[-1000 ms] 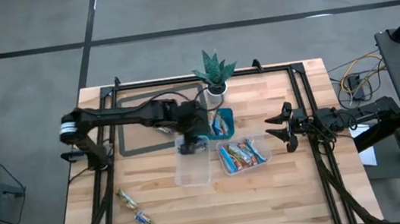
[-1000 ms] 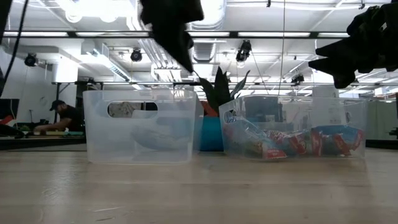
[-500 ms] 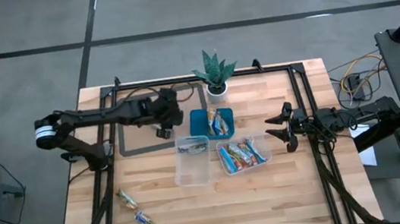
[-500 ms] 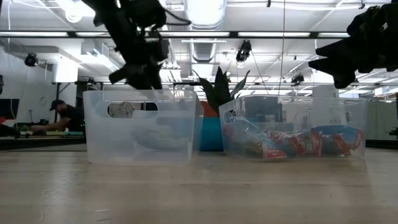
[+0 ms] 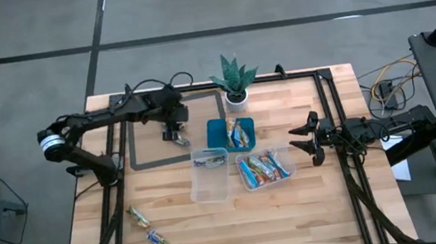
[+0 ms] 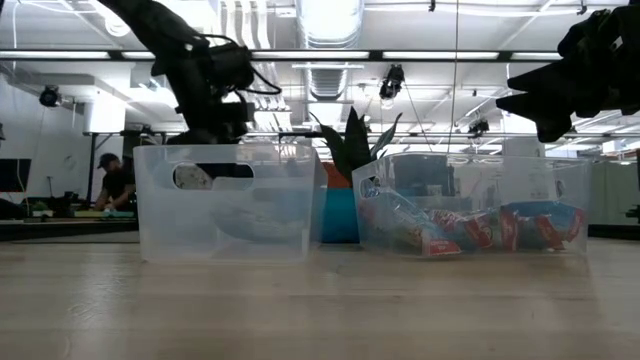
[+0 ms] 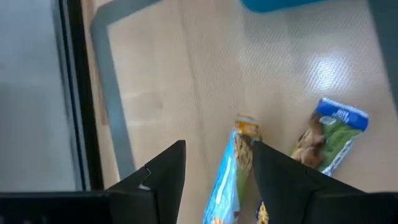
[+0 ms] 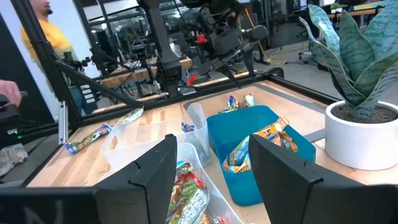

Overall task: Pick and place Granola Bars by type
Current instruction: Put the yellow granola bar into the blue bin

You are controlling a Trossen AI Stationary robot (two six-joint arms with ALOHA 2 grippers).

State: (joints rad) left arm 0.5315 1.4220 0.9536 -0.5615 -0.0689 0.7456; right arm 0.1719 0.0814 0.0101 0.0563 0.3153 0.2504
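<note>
- High view: a teal tray (image 5: 218,134) holds granola bars (image 5: 240,133).
- One clear tub (image 5: 266,169) holds several; the other tub (image 5: 211,184) one.
- Left gripper (image 5: 172,133) and right gripper (image 5: 302,142), both parted, hold nothing.

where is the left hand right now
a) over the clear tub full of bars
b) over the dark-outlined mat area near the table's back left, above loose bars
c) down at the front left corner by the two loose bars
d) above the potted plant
b: in the high view the left hand hangs over the dark-outlined mat, left of the teal tray, and its wrist view shows loose granola bars on the table beneath its open fingers.
</note>
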